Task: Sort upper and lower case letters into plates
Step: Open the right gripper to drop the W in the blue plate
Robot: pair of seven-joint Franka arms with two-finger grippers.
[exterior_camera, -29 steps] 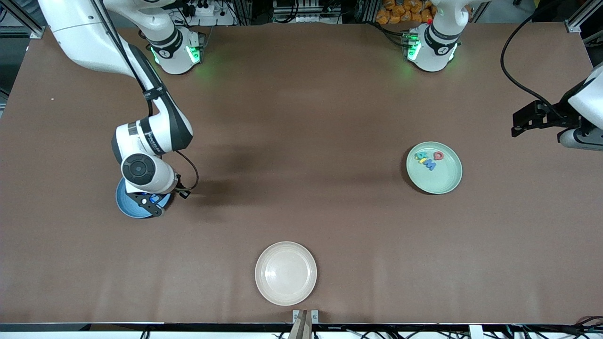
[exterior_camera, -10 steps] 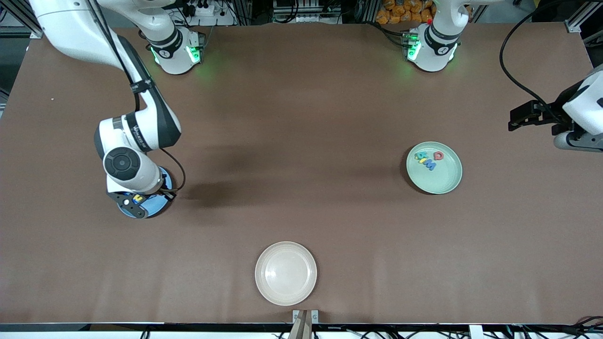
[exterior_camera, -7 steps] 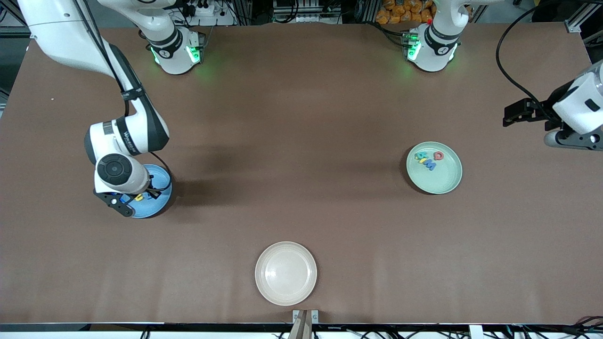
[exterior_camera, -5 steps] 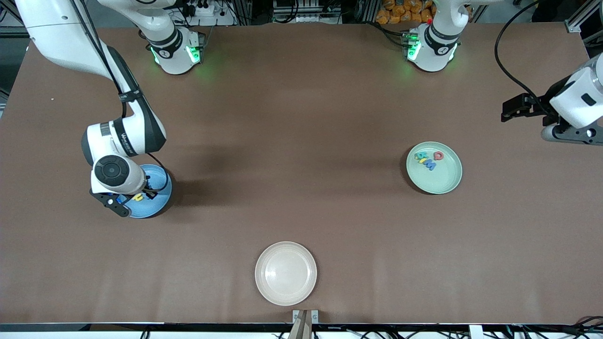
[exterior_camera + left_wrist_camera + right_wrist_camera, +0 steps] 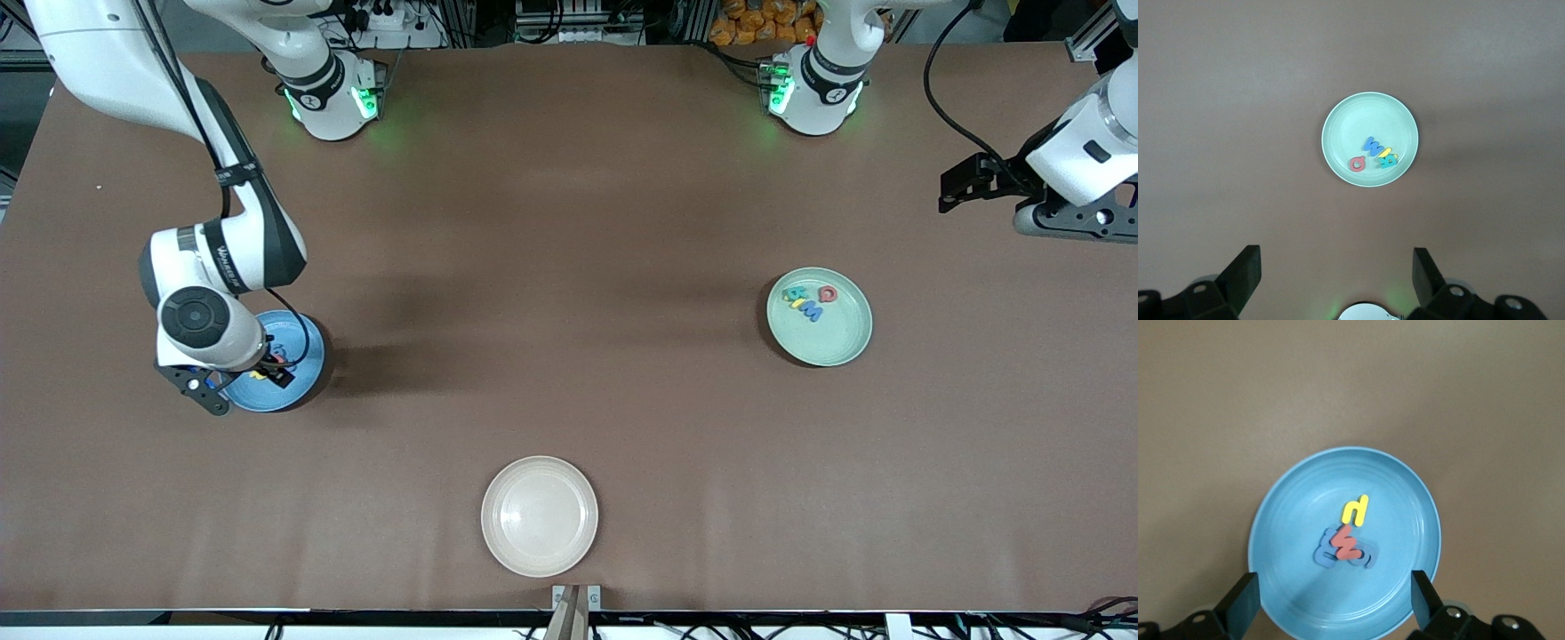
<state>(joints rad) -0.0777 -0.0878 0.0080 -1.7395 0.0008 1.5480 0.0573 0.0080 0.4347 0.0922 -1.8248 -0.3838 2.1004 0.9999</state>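
Brown desk (image 5: 569,267) carrying three round plates. Cream-beige plate (image 5: 540,516) sits nearest the front camera. Blue plate (image 5: 1345,543) lies directly under the right gripper (image 5: 1335,597), whose fingers (image 5: 1243,600) stand spread wide, holding nothing; between them in the plate lie a yellow letter (image 5: 1355,511), a red letter (image 5: 1346,543) and two blue letters (image 5: 1328,555). Mint green plate (image 5: 1369,139) lies well ahead of the left gripper (image 5: 1336,280), fingers (image 5: 1245,273) also spread and empty; it holds four letters (image 5: 1375,155).
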